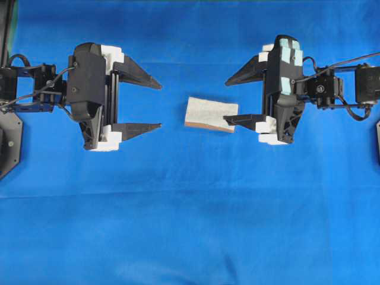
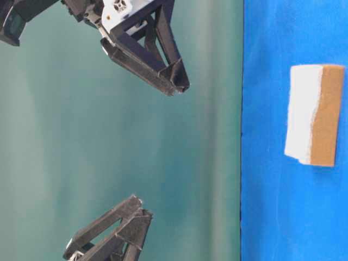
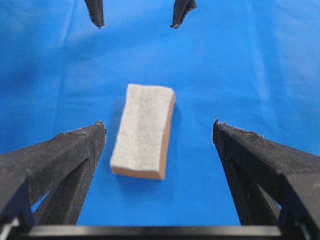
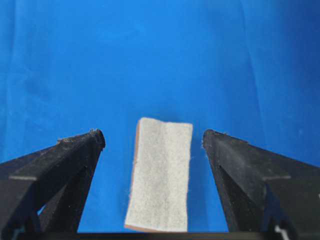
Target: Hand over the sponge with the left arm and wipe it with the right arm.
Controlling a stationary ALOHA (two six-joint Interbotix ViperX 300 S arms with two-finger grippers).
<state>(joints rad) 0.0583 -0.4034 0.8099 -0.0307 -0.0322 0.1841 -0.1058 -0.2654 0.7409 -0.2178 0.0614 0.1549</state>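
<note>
On the blue cloth [image 1: 190,225], centre: sponge [image 1: 211,114], lying flat between both grippers.
Left gripper [image 1: 160,105]: spread wide, holding nothing.
Right gripper [image 1: 228,101]: spread wide, empty; lower finger overlaps sponge's edge from overhead.
Visible in every view: orange-brown underside layer.
Sponge top: pale, fuzzy.

Bright, even light on the blue cloth [image 1: 190,225], no glare. Only a faint, soft shadow beside the sponge [image 3: 142,131] in the left wrist view. Sharp overhead; table-level view turned sideways, its teal backdrop [image 2: 109,141] smooth and blurred. Near fingers [image 4: 60,170] large and slightly soft in both wrist views.
</note>
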